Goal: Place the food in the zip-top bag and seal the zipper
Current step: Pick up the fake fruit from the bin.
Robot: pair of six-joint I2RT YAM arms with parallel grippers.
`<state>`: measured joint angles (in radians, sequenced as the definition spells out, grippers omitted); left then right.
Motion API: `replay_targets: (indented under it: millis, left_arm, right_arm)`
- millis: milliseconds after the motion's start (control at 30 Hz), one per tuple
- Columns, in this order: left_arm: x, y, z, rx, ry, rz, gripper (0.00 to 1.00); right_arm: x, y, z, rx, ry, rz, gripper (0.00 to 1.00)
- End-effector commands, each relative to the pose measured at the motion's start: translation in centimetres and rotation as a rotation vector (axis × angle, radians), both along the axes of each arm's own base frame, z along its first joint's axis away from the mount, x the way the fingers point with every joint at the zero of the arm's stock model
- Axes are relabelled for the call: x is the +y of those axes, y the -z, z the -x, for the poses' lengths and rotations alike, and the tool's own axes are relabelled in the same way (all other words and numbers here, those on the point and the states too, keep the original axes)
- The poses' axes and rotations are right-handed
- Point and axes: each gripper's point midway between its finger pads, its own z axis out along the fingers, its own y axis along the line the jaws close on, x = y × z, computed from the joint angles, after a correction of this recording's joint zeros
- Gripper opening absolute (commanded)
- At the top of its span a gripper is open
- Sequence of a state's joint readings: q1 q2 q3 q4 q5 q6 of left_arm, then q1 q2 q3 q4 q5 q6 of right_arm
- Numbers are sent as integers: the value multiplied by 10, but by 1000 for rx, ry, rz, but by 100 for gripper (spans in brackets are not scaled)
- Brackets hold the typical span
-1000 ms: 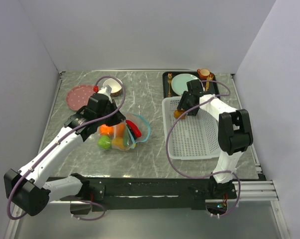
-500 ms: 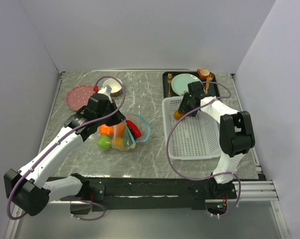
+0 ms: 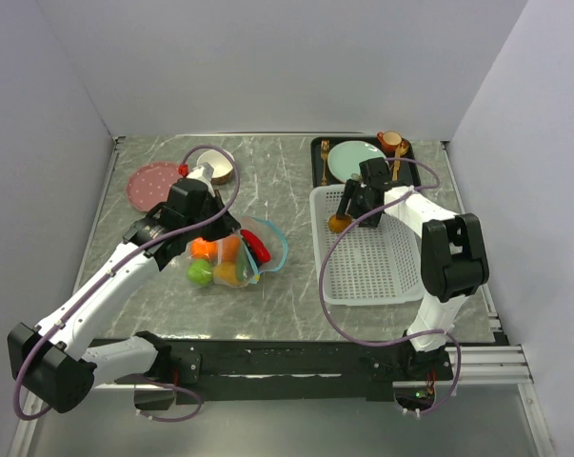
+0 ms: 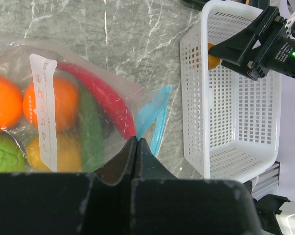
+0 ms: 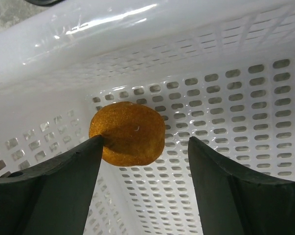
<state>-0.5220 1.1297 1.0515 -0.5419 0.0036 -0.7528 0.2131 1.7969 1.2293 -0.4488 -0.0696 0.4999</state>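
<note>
The clear zip-top bag (image 3: 237,249) lies left of centre and holds an orange (image 4: 64,103), a green apple (image 4: 5,154), a red chili (image 4: 103,95) and a long green pepper (image 4: 88,127). Its teal zipper (image 4: 157,117) gapes open toward the basket. My left gripper (image 4: 136,140) is shut on the bag's edge by the zipper. My right gripper (image 5: 146,139) is open inside the white basket (image 3: 317,257). A yellow-brown fruit (image 5: 127,132) lies on the basket floor against the left finger (image 5: 74,166), with a gap to the right finger.
A black tray (image 3: 317,145) with a teal plate (image 3: 351,157), gold cutlery and an orange cup (image 3: 391,141) stands behind the basket. At the back left are a pink plate (image 3: 153,183) and a wooden dish (image 3: 222,171). Grey walls enclose the table.
My right gripper's jaws have widened around the yellow-brown fruit, which has shifted slightly nearer and left in the basket. The left arm and bag have not moved.
</note>
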Motion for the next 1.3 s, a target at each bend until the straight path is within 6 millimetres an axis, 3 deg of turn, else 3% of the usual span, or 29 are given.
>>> replay_targets:
  millis: [0, 333, 533, 733, 833, 867, 967, 1067, 1100, 1133, 1267]
  left_arm:
    - [-6, -23, -6, -56, 9, 42, 1]
    - [-4, -18, -6, -48, 2, 28, 1]
    - [-5, -19, -7, -50, 4, 33, 1]
    - [-3, -19, -6, -49, 1, 24, 1]
    - [-3, -18, -6, -48, 0, 26, 1]
    - [-3, -18, -6, -48, -1, 28, 1]
    - [-3, -18, -6, -49, -2, 30, 1]
    - [-2, -18, -5, -49, -2, 30, 1]
    - [-2, -19, -4, -50, -2, 30, 1]
    - [-2, -19, -4, -52, -2, 31, 1]
    - [-2, -18, -3, -50, -4, 33, 1]
  right_arm:
    - [5, -5, 1, 0, -16, -32, 77]
    - [17, -14, 2, -59, 7, -132, 81]
    - [26, -6, 5, -49, 38, -202, 81]
    - [29, -4, 2, -49, 35, -212, 75]
    - [30, -3, 1, -46, 32, -219, 65]
    - [29, -2, 2, -44, 37, -217, 54]
    - [30, 2, 3, -32, 31, -216, 49]
    - [33, 3, 6, -25, 16, -228, 56]
    - [32, 3, 7, -27, 17, -229, 67]
    - [32, 2, 8, -31, 16, -230, 71]
    - [33, -6, 7, -53, 17, -239, 80]
